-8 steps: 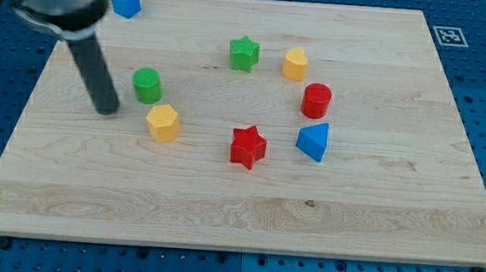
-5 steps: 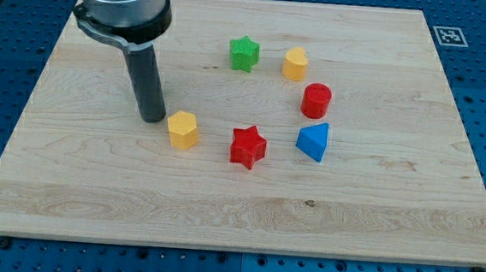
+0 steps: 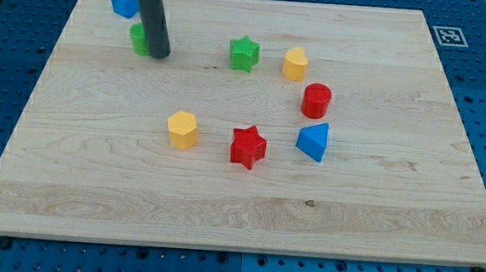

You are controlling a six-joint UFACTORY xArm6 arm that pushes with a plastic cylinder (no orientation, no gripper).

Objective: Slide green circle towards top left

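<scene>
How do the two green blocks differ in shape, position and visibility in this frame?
The green circle is a round cylinder; the green star has points. The green circle sits near the view's top left beside the blue block; the green star sits nearer the middle. My tip and rod partly hide the green circle; the green star shows whole. Both are the same green.

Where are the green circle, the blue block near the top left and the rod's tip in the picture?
green circle (image 3: 136,38), camera view: its visible left part, beside the rod.
blue block (image 3: 124,1), camera view: its front face.
my tip (image 3: 159,55), camera view: rod's lower end, against the circle's right.
</scene>
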